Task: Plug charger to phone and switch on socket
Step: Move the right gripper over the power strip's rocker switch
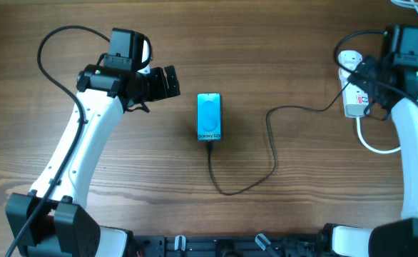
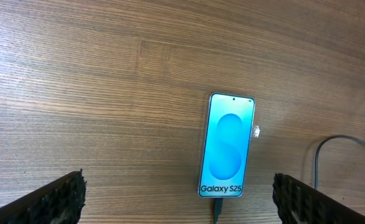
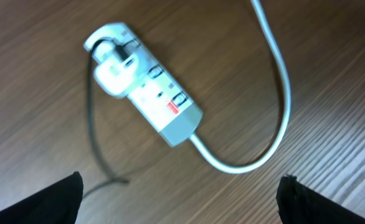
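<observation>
With left gripper (image 2: 177,183) and right gripper (image 3: 179,190) both spread wide, holding nothing, seems half done: has charger (image 1: 210,160) seated in bottom edge of phone (image 2: 227,146) at middle of table (image 1: 280,64), lacks only a press on switch of socket (image 3: 146,93) below right gripper, at right edge.

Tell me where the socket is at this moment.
In the overhead view the socket lies at the far right of the table, partly under the right arm, with the thick white cable curving out of it.
</observation>
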Tool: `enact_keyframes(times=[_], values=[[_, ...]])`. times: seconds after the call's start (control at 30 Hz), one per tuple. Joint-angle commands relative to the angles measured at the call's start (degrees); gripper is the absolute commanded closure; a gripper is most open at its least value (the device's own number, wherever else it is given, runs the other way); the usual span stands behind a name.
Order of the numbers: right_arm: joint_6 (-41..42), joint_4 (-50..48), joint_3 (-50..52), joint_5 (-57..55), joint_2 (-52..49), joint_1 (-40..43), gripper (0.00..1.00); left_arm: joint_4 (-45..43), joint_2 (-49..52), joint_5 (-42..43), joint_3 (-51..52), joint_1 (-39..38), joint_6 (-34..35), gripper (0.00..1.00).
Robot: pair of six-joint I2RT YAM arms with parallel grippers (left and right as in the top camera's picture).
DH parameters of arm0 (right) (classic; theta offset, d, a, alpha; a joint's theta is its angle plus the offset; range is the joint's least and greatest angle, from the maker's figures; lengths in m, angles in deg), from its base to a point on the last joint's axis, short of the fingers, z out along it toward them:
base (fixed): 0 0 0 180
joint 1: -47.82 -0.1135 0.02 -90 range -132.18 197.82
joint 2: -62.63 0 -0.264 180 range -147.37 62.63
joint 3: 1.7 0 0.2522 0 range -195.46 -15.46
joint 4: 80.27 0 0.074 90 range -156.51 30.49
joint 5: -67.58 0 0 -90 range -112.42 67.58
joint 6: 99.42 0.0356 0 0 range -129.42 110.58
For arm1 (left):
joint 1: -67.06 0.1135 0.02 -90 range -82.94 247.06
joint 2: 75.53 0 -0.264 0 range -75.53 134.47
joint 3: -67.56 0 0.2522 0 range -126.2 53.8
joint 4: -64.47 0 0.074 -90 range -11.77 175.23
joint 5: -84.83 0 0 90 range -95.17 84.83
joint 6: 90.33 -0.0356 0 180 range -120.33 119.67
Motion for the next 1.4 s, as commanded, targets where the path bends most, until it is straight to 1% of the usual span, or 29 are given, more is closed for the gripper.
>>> enact_keyframes(times=[0.0,0.07,0.1,0.2,0.23,0.3,0.4,0.47,0.57,0.7,0.77,0.87,0.97,1.07,1.37], values=[[-1.64,-2.08,-0.04,-1.11,-4.96,4.52,0.0,0.04,0.24,-0.76,0.07,0.26,-0.11,0.0],[-5.77,-4.09,-0.04,-1.05,-8.37,7.72,0.0,0.04,0.24,-0.76,0.07,0.26,-0.11,0.0],[-6.99,-5.29,-0.04,1.22,-10.82,10.1,0.0,0.04,0.24,-0.76,0.07,0.26,-0.11,0.0],[-12.07,-9.6,-0.04,14.05,-15.45,14.6,0.0,0.04,0.24,-0.76,0.07,0.26,-0.11,0.0],[-12.02,-11.3,-0.04,15.98,-17.27,16.06,0.0,0.04,0.24,-0.76,0.07,0.26,-0.11,0.0],[-11.43,-13.92,-0.04,16.15,-19.56,17.57,0.0,0.04,0.24,-0.76,0.07,0.26,-0.11,0.0],[-10.84,-19.37,-0.04,16.15,-22.12,17.7,0.0,0.04,0.24,-0.76,0.07,0.26,-0.11,0.0],[-8.33,-22.21,-0.04,16.15,-23.28,17.66,0.0,0.04,0.24,-0.76,0.07,0.26,-0.11,0.0],[-8.52,-25.68,-0.04,16.15,-26.16,17.66,0.0,0.04,0.24,-0.76,0.07,0.26,-0.11,0.0],[-8.41,-27.63,-0.04,16.74,-30.82,17.66,0.0,0.04,0.24,-0.76,0.07,0.26,-0.11,0.0],[-8.63,-28.37,-0.04,19.65,-32.79,17.68,0.01,0.04,0.24,-0.76,0.07,0.26,-0.11,0.0],[-8.57,-28.65,-0.04,21.16,-34.21,17.66,0.0,0.04,0.24,-0.76,0.07,0.26,-0.11,0.0],[-8.63,-28.85,-0.04,21.77,-34.53,17.66,0.0,0.04,0.24,-0.76,0.07,0.26,-0.11,0.0],[-8.61,-29.27,-0.04,24.72,-34.56,17.66,0.0,0.04,0.24,-0.76,0.07,0.26,-0.11,0.0],[-8.61,-27.78,-0.04,24.74,-34.58,17.66,0.0,0.04,0.24,-0.76,0.07,0.26,-0.11,0.0]])
